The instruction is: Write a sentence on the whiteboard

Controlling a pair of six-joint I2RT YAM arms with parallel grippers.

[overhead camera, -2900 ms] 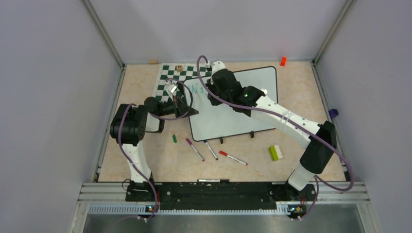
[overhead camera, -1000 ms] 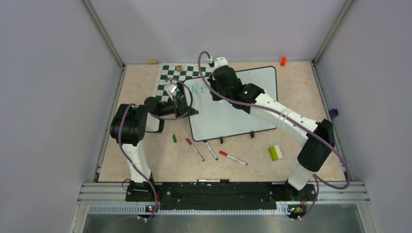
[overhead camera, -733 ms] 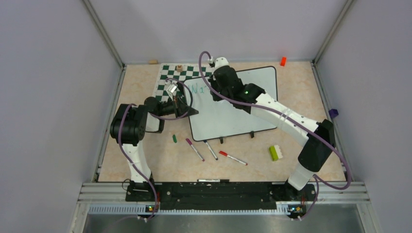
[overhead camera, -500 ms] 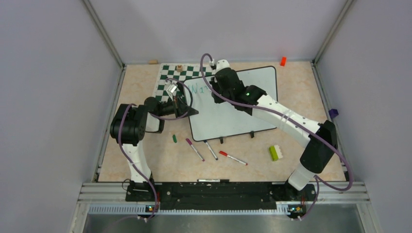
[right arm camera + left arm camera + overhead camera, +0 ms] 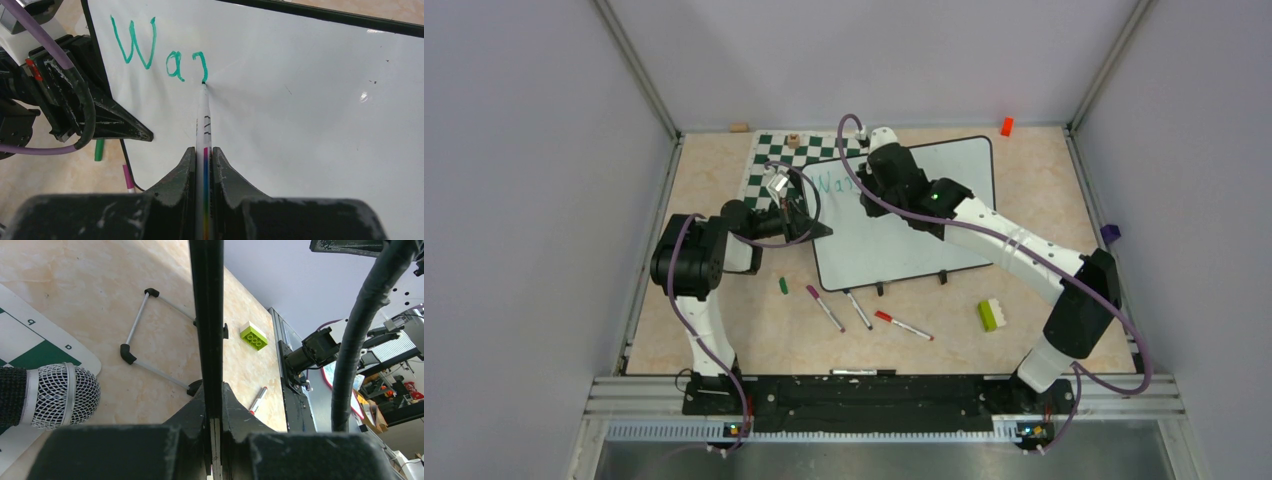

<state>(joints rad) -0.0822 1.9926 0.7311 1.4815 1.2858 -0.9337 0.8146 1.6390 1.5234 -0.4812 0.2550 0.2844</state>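
Note:
The whiteboard [image 5: 924,240] lies tilted over the table's middle, its black rim [image 5: 205,315] edge-on in the left wrist view. My left gripper [image 5: 819,230] is shut on the board's left edge, jaws [image 5: 213,405] pressed on both sides of it. My right gripper [image 5: 864,180] is shut on a white marker [image 5: 203,115] with a rainbow stripe. The marker's tip touches the board [image 5: 310,100] at the foot of a third letter. The sentence [image 5: 150,50] reads "Wa" plus a hooked stroke in teal, near the board's top left corner [image 5: 832,184].
A green-and-white chess mat [image 5: 774,165] lies under the board's far left corner. Three markers [image 5: 858,309] and a green cap [image 5: 783,285] lie in front of the board. A green-and-white brick [image 5: 992,315] sits at the front right, an orange block [image 5: 1006,126] at the back. A microphone head [image 5: 55,395] lies beside the left gripper.
My right gripper has moved rightward along the top line with the marker. The teal writing has grown from "W" to "Wa" and a further stroke. The left arm has not moved.

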